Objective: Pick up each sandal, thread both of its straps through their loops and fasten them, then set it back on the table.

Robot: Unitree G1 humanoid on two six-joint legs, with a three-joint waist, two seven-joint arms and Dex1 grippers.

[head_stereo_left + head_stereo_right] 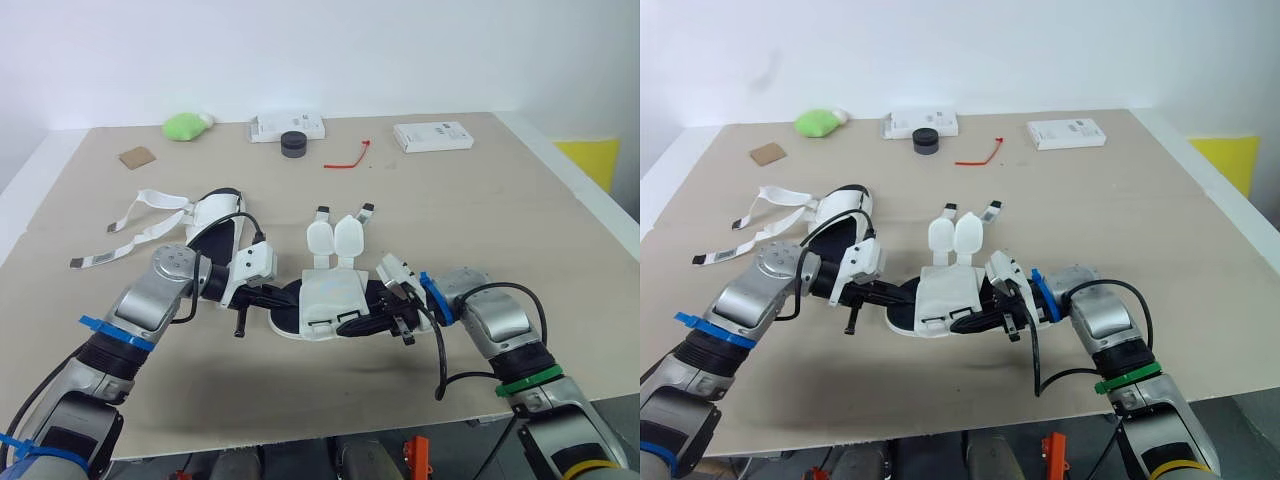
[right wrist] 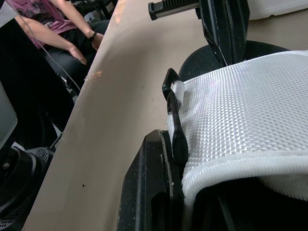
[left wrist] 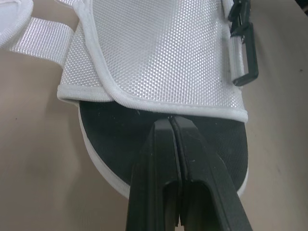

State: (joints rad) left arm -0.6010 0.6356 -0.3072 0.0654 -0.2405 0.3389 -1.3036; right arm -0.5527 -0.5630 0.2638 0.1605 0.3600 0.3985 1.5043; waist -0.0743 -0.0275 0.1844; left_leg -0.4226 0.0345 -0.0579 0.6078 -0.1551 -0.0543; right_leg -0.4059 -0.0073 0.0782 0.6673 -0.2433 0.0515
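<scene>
White mesh sandal [image 1: 330, 295], black sole, both straps lying open.

Lab rm: bare white wall [image 1: 400, 50], lg worktable [image 1: 500, 220], person [image 2: 53, 29] seated alongside

On the table [image 1: 520, 220], one sandal [image 1: 330, 290] lies near the front edge between the left gripper [image 3: 171, 126] at its left end and the right gripper [image 1: 387, 320] at its right end, the other sandal [image 1: 215, 215] behind it to the left, and a box [image 1: 287, 127] and a second box [image 1: 432, 136] well apart along the far edge.
</scene>
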